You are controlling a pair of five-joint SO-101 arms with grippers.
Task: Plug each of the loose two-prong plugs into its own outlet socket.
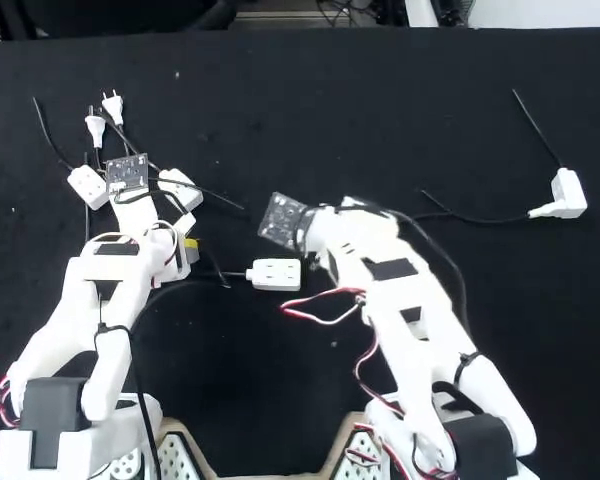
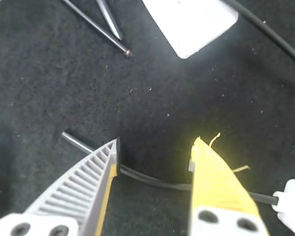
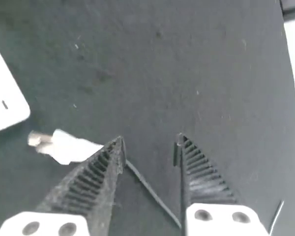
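Two white two-prong plugs (image 1: 95, 126) (image 1: 112, 101) lie loose at the far left. A third plug (image 1: 564, 194) lies at the far right. Small white outlet sockets (image 1: 85, 185) (image 1: 181, 187) flank the left arm's wrist, and a wider outlet socket (image 1: 276, 273) lies at the centre. My left gripper (image 2: 155, 142) is open low over the cloth, its fingers straddling a black cable (image 2: 152, 179). My right gripper (image 3: 150, 140) is open too. A white plug (image 3: 64, 146) lies beside one of its fingers, its thin cable running between them, with an outlet socket (image 3: 5, 103) close by.
A black cloth (image 1: 380, 120) covers the table. Thin black cables (image 1: 460, 215) trail from plugs and sockets across it. Red and white arm wires (image 1: 320, 310) hang between the two arms. Another white socket corner (image 2: 191, 22) lies just beyond the left fingers.
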